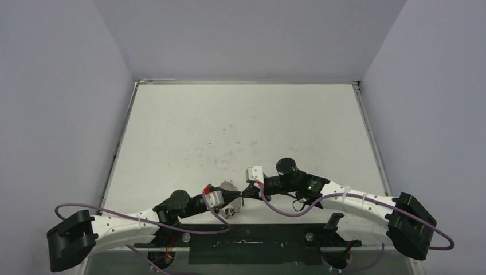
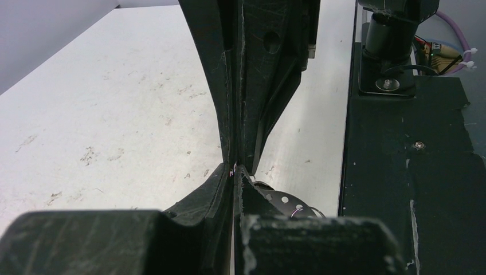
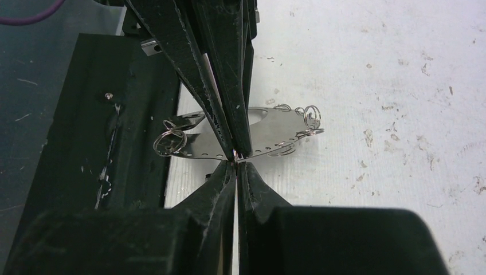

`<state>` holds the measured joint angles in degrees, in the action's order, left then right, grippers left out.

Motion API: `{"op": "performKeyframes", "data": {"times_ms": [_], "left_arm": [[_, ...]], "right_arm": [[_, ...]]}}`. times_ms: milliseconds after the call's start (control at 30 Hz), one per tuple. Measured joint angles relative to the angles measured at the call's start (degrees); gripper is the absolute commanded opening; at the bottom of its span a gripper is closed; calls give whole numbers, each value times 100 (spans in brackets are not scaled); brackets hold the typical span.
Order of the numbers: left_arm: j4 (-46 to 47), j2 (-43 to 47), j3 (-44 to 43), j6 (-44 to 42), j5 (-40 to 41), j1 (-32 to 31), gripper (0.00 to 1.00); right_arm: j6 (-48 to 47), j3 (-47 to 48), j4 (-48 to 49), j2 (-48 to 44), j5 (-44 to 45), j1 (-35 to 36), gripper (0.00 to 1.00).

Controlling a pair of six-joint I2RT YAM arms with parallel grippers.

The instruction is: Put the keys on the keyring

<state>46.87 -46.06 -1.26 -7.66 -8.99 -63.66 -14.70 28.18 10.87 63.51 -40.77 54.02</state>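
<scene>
Gleaming silver, the perforated keyring (image 3: 275, 136) carries tiny rings (image 3: 311, 114).

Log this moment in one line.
left gripper shut | right gripper shut | tips meeting at keyring edge | pinched item unclear

no readable text, no legible labels, brands, numbers or signs in any of the 3 views
</scene>
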Motion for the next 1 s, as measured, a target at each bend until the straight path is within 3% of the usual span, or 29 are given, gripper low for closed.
{"op": "performKeyframes", "data": {"times_ms": [100,200,367,633,1000], "left_arm": [[-76,68,0,2,7,-2,21],[-177,256,0,0,63,0,28],[-490,544,-2,-13,177,0,30],[-892,520,-7,-101,256,-2,29],[68,-1023,-7,-341,210,-2,31]], "right_arm": [[-116,166,-350,-4,79,31,0],[-249,348,-949,-13,295,70,0],[-444,841,-2155,149,909,308,0],[-457,1895,-3523,1233,1895,570,0],[-238,2236,-3888,1622,2179,651,0]]}}
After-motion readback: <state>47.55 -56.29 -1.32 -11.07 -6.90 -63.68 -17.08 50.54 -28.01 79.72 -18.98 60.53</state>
